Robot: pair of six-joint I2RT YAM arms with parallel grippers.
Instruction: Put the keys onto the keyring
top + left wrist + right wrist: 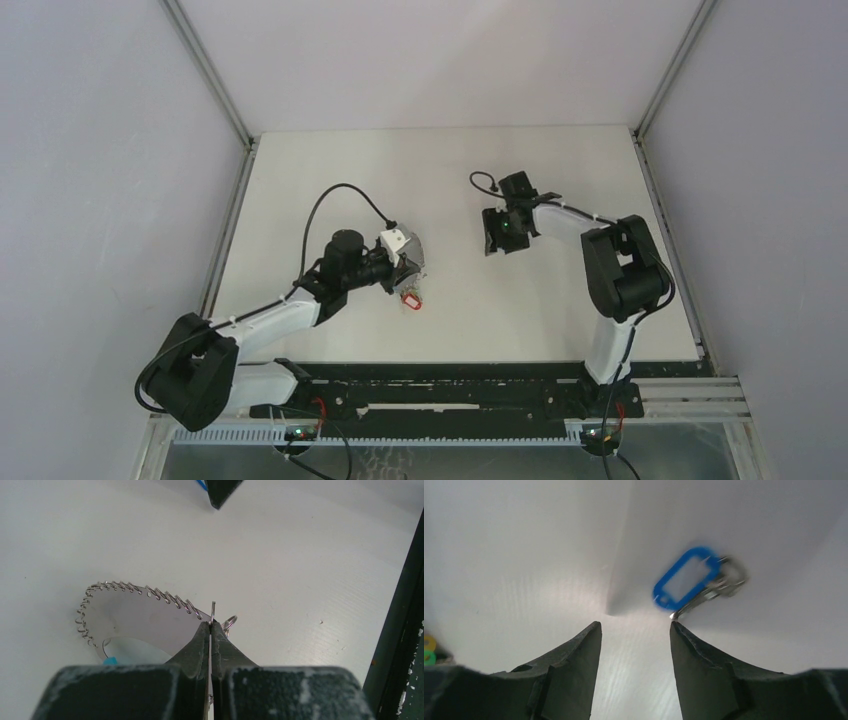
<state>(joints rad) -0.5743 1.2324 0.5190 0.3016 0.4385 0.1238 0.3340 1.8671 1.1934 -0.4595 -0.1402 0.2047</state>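
Fingers of the left gripper (211,625) are pressed together, pinching the thin wire of the keyring (125,586) at its right-hand end. In the left wrist view the loop stretches away to the left of the grip, its long axis running across the picture. Small silver rings crowd its far and left edges, and a cyan plastic bit (110,660) sits at its near-left corner. From above, a red tag (408,300) hangs from the keyring just beside that gripper, on the near side. Well apart to the right, the right gripper (634,624) has its fingers spread, with nothing between them. Just beyond them is the blue-headed key (687,578), blurred. Its long axis slants from lower left to upper right, silver metal at the upper-right end and a silver tip pointing down-left, right beside one fingertip; whether they touch I cannot tell.
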